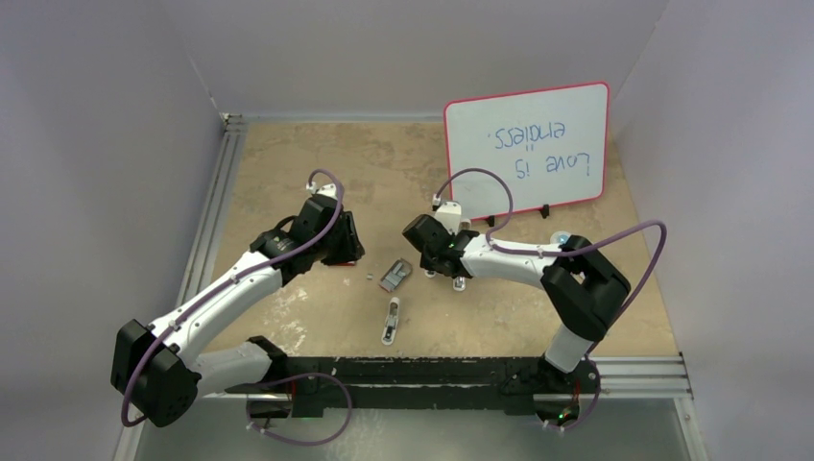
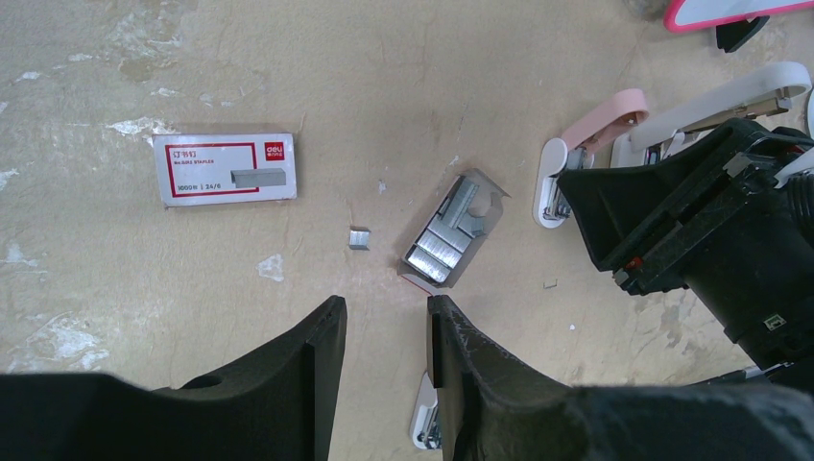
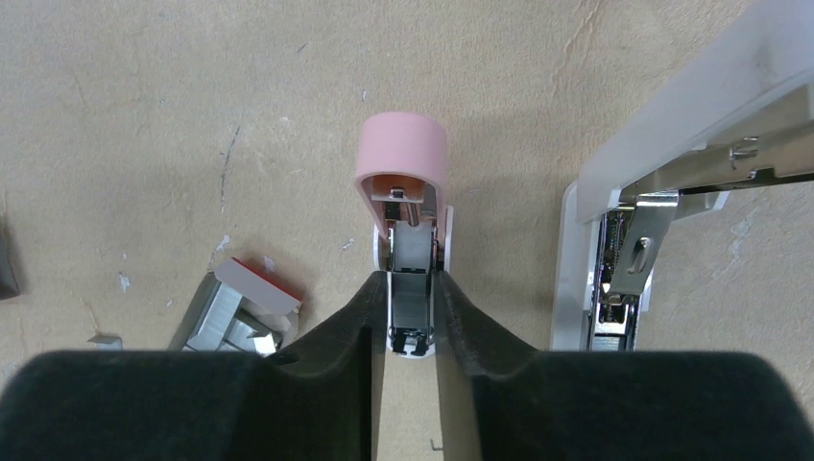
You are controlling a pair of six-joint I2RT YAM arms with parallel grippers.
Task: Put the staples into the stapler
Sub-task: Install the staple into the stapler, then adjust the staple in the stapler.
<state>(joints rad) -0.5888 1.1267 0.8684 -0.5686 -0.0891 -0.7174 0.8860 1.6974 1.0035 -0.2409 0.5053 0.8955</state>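
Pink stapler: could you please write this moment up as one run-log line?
left gripper open, short of tray | right gripper opening around pink stapler, lid raised | staples in tray

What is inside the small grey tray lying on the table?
Silvery staple strips lie in the grey tray, packed side by side. Whether more strips lie beneath them cannot be seen.
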